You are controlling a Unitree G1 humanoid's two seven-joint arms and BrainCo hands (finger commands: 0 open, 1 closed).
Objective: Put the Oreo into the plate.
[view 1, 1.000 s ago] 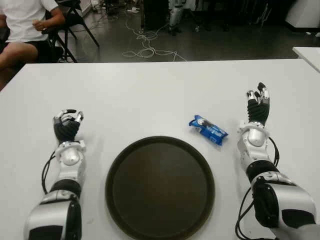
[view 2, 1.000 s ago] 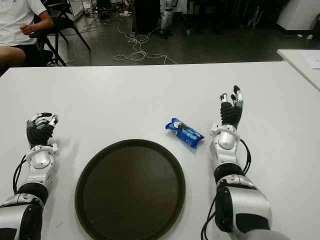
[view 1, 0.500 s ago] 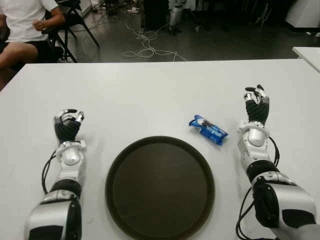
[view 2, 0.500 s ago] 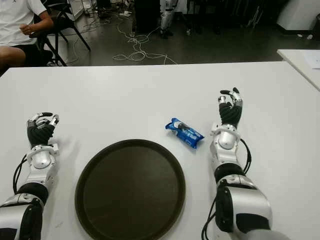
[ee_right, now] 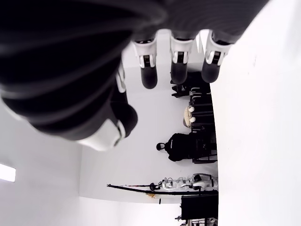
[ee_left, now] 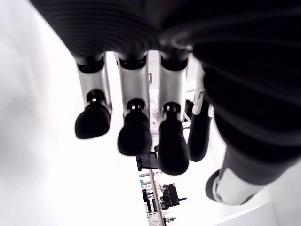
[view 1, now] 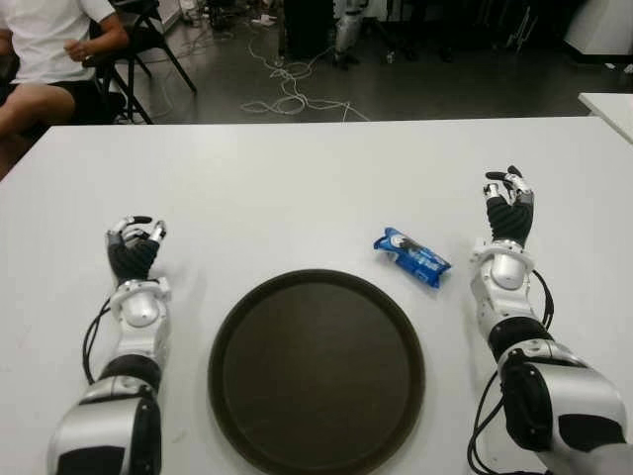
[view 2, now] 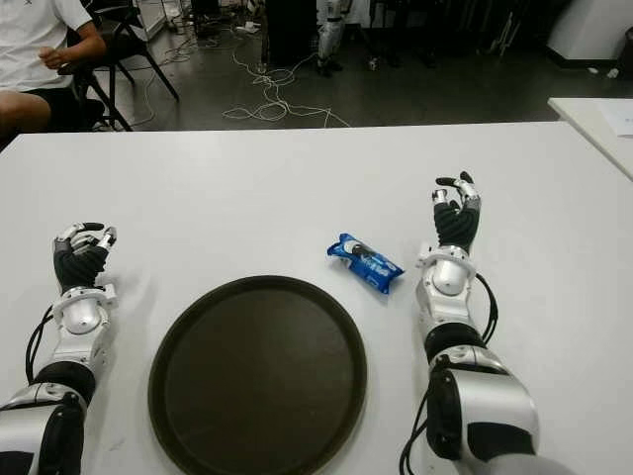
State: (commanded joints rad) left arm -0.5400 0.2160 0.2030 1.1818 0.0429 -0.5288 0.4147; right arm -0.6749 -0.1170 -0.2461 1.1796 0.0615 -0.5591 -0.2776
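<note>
You can read no text here: the blue Oreo packet (view 1: 412,257), just beyond the plate (view 1: 316,455) toward its right, shows white markings, but no letters come out legibly.

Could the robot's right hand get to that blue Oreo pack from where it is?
Probably yes. The right hand holds nothing and shows just right of the Oreo pack, with only bare table between them.
</note>
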